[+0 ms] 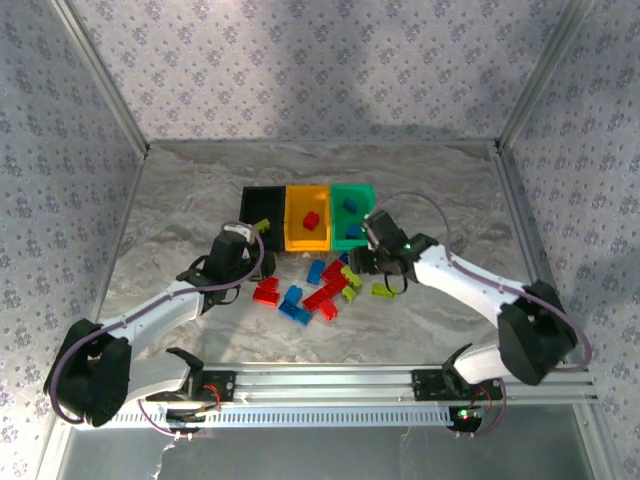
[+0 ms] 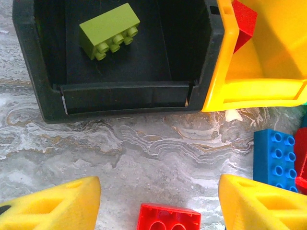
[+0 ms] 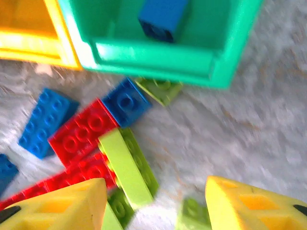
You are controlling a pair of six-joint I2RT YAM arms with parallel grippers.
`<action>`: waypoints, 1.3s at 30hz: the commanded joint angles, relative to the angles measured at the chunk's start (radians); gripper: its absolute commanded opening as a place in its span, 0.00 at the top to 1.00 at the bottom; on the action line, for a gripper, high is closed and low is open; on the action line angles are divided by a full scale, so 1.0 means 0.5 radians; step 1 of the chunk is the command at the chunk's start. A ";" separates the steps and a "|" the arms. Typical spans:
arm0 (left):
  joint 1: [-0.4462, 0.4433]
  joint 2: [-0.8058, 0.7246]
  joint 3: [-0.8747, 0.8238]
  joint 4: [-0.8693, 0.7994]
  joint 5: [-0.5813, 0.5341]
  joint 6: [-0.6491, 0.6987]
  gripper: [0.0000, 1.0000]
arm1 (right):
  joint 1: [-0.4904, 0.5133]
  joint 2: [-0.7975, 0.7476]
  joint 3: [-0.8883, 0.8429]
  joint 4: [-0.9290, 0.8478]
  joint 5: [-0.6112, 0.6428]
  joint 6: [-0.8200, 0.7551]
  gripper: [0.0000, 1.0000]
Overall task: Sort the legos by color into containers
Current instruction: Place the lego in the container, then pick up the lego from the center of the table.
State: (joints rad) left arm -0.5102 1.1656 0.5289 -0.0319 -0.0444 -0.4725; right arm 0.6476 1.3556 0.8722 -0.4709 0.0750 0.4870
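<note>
Legos (image 1: 318, 298) lie scattered short of the bins. A red brick (image 2: 169, 218) sits between the spread fingers of the left gripper (image 2: 158, 199), its long side seemingly across the gap. The yellow bin (image 2: 218, 72) lies beyond them, rightward. The right gripper (image 3: 156, 201), also spread, has a lime brick (image 3: 128, 167) partly behind its right finger, running lengthwise left to right. The green bin (image 3: 153, 60) lies beyond.
</note>
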 commanded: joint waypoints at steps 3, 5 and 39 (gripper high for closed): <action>0.016 -0.077 -0.066 0.042 0.009 -0.052 0.35 | -0.036 -0.194 -0.306 -0.156 0.017 0.168 0.41; 0.017 -0.096 -0.075 0.040 -0.002 -0.052 0.35 | -0.036 -0.235 -0.380 -0.144 0.015 0.198 0.41; 0.075 -0.299 -0.107 -0.148 -0.273 -0.095 0.36 | 0.095 0.334 -0.125 -0.042 0.090 0.224 0.23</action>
State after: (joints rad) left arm -0.4839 1.0374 0.4808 -0.0795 -0.1406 -0.5022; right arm 0.6819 1.5028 0.7708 -0.4850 0.0940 0.5873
